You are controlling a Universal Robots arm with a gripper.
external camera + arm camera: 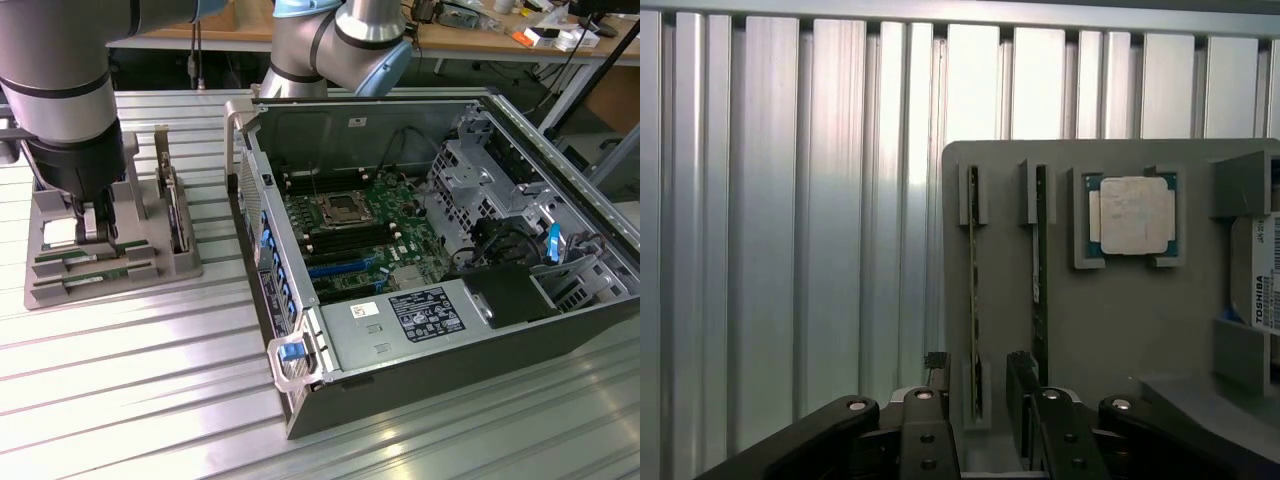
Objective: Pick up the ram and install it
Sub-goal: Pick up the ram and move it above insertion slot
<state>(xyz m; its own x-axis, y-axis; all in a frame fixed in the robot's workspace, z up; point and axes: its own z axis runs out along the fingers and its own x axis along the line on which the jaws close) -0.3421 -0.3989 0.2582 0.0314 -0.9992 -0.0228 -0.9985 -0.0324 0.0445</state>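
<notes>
Ram (974,290) was found standing in its tray (1120,330) slot, between the fingers of the spread pincer (979,385), unpinched; lifting and installation in the computer case (450,375) were judged outstanding.

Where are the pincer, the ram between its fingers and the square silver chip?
pincer (982,372), wrist view, midway between fingertips.
ram (973,280), wrist view, middle of its edge.
square silver chip (1133,215), wrist view, centre of lid.

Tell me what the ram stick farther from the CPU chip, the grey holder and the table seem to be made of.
Ram stick: circuit-board laminate, apparently; a thin greenish edge shows.
Grey holder: probably plastic; matte, even grey, blocky moulded or printed shapes.
Table: likely aluminium; silvery ribbed profiles with soft bright reflections.
</notes>
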